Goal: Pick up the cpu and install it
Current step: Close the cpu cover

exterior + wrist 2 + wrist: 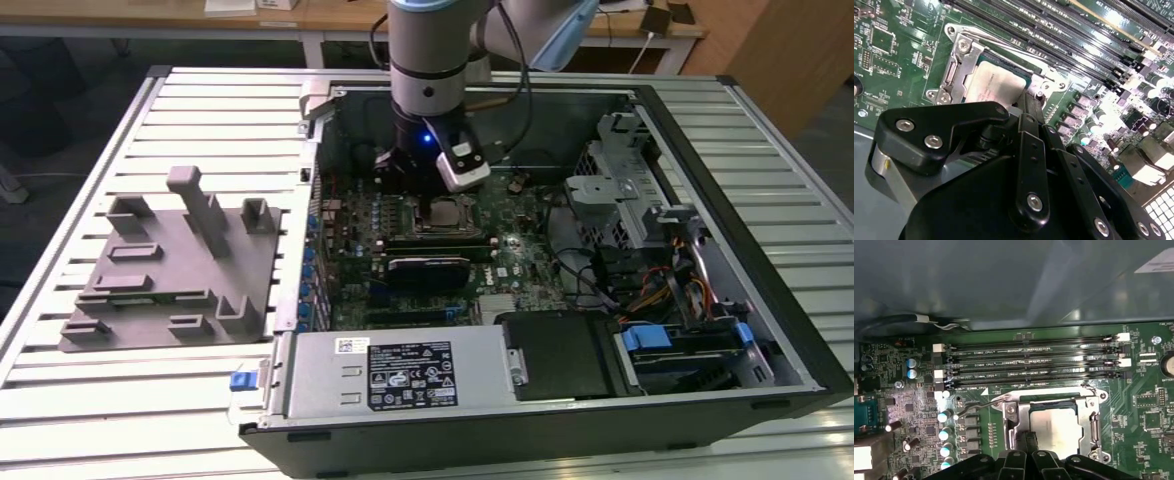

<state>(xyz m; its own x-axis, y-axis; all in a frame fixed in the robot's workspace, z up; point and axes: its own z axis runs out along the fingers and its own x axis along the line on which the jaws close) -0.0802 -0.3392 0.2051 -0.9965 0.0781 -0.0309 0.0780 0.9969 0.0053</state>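
Second wrist view: gripper [1030, 97] clenched, grasping nothing, tips just at cpu [990, 85] edge. Cpu lies flat inside socket frame [956, 65] (placing looks done; latching unclear). Exterior view: gripper over board [523, 232] in case [534, 442]; fixture [167, 275] at 9 o'clock of case.

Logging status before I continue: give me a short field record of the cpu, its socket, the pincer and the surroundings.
cpu: lying flat inside the socket frame, silver top up
socket frame: metal, around the cpu on the motherboard
pincer: low at the cpu's edge, inside the case
computer case: open, on the slatted table
grey fixture: on the table, outside the case, at the exterior view's left
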